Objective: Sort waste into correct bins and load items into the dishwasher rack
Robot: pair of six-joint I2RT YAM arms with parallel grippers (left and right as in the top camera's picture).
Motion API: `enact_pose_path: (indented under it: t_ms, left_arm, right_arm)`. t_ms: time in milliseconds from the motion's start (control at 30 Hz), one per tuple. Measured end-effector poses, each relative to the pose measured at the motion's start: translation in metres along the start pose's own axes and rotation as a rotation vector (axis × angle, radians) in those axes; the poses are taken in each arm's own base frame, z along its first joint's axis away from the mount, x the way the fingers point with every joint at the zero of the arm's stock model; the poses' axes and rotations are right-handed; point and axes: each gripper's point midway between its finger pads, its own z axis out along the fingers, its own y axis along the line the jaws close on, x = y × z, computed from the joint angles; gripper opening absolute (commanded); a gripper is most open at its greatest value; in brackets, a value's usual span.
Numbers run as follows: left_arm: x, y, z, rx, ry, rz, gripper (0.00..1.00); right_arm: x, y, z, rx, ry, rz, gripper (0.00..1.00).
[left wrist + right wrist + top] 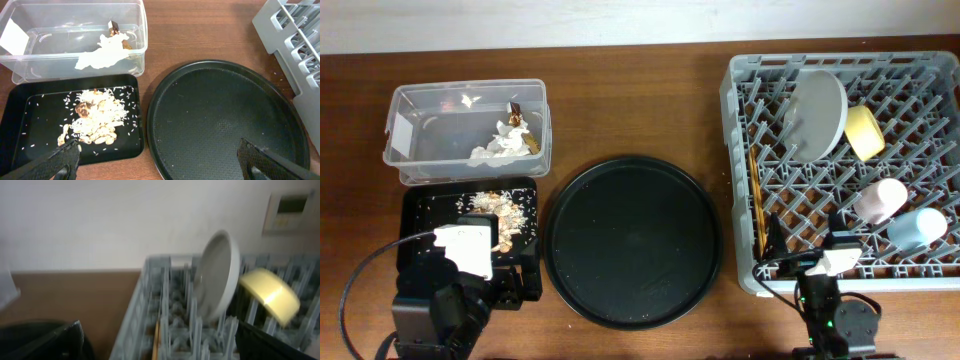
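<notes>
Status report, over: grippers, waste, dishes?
Left gripper, right gripper open, empty. Tissues, wrapper in clear tub; food scraps in black tray. Plate, bowl, pink cup, blue cup, chopsticks in rack. Nothing in the way.

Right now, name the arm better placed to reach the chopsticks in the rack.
Right. The right gripper hangs open at the near edge of the rack, the chopsticks just ahead of it. The left gripper sits by the shallow black tray, with the round tray between it and the rack.
</notes>
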Motion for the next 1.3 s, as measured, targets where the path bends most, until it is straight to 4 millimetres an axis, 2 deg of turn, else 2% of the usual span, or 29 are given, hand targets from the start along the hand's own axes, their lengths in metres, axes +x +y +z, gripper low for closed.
enact_pose_path:
  t_ms: [67, 133, 800, 867, 900, 933, 1033, 1067, 1133, 1300]
  left_arm:
    - [0.000, 0.000, 0.000, 0.000, 0.000, 0.000, 0.99]
    - [0.000, 0.000, 0.000, 0.000, 0.000, 0.000, 0.99]
    - [0.001, 0.000, -0.001, 0.000, -0.002, 0.000, 0.99]
    - [0.003, 0.002, -0.009, -0.009, -0.026, 0.001, 0.99]
    - [0.009, 0.004, -0.009, -0.016, -0.042, 0.002, 0.99]
    - [0.022, 0.006, -0.007, -0.022, -0.056, 0.002, 0.99]
    - [0.035, 0.009, 0.017, -0.022, -0.160, 0.005, 0.99]
    - [0.031, 0.010, 0.029, -0.017, -0.252, 0.007, 0.99]
    - [0.036, 0.011, 0.046, -0.012, -0.340, 0.010, 0.99]
    - [0.010, 0.010, 0.056, 0.014, -0.725, 0.028, 0.99]
  right_arm:
    - [0.018, -0.001, 0.000, 0.003, 0.060, 0.002, 0.98]
    - [0.022, -0.001, 0.000, 0.004, 0.073, 0.002, 0.98]
    - [0.022, -0.001, 0.000, 0.004, 0.074, 0.002, 0.98]
    - [0.022, -0.001, 0.000, 0.004, 0.074, 0.002, 0.99]
    - [0.022, -0.001, 0.000, 0.004, 0.074, 0.002, 0.98]
    - [0.022, -0.001, 0.000, 0.004, 0.074, 0.002, 0.98]
    - [0.021, -0.001, 0.000, 0.004, 0.073, 0.001, 0.98]
    - [0.022, -0.001, 0.000, 0.004, 0.073, 0.002, 0.98]
    - [0.022, -0.001, 0.000, 0.004, 0.073, 0.002, 0.98]
    - [0.022, -0.001, 0.000, 0.004, 0.073, 0.002, 0.98]
